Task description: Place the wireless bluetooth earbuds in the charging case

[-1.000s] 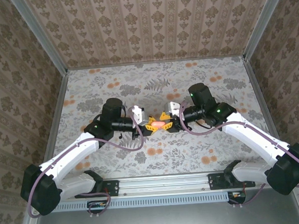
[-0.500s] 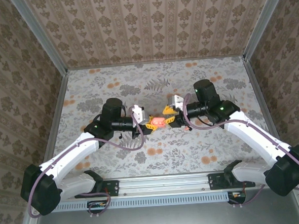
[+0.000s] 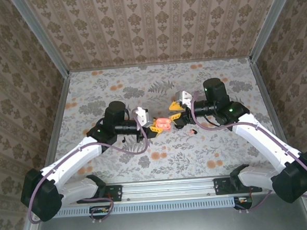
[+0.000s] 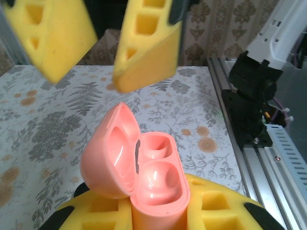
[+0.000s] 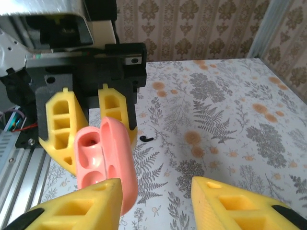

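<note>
From above, the left gripper is clamped on the charging case over the middle of the bench, with the right gripper just beside it. The left wrist view looks into the case: its lid is swung open and both wells are bare pink. The right wrist view shows the right gripper's yellow fingers apart and off the case. It also shows a tiny black hooked thing on the bench, too small to identify.

The base of the charging case is hidden inside the left gripper, itself cut off at the picture's near edge. A black speck beyond is too small to name.
</note>
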### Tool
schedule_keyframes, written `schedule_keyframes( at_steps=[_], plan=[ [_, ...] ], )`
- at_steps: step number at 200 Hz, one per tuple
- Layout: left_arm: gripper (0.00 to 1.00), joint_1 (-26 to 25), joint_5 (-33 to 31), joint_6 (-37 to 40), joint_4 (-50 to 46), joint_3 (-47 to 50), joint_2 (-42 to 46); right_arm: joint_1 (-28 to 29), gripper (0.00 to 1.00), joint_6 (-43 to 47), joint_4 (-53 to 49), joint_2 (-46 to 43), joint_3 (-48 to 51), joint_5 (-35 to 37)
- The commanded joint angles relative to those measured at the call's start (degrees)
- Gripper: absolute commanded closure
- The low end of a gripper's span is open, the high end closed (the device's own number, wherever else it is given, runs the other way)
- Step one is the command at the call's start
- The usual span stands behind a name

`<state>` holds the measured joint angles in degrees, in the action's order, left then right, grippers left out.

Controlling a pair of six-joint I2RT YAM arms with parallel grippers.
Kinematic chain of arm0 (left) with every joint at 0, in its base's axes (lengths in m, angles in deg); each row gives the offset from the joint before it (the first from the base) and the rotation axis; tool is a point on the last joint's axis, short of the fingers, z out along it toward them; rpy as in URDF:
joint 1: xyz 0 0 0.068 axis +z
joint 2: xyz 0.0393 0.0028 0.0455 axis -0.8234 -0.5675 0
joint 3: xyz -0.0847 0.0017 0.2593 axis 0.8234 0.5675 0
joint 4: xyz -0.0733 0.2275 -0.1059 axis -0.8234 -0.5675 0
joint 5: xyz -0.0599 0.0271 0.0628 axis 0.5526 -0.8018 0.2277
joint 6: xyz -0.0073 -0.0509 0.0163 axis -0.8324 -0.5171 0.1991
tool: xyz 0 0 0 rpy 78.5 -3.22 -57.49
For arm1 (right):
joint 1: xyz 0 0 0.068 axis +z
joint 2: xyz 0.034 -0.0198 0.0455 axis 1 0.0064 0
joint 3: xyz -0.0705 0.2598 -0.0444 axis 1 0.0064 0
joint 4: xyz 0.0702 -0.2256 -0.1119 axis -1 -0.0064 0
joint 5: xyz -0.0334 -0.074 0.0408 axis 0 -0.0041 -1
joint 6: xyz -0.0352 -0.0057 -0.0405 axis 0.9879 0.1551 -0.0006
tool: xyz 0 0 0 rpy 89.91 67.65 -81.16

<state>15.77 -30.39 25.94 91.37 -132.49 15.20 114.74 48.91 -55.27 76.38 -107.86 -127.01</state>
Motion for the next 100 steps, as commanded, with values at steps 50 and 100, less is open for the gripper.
schedule_keyframes(
  at_steps=[50,100],
  plan=[
    [0.83,0.37,-14.81,-10.61,8.49,4.13,-0.24,-0.14,0.54,-19.83,1.03,-6.69,0.95,14.08],
    [0.84,1.33,-19.56,-10.69,8.14,3.93,-1.20,-0.14,0.54,-32.55,-4.08,-6.30,1.46,27.56]
  ],
)
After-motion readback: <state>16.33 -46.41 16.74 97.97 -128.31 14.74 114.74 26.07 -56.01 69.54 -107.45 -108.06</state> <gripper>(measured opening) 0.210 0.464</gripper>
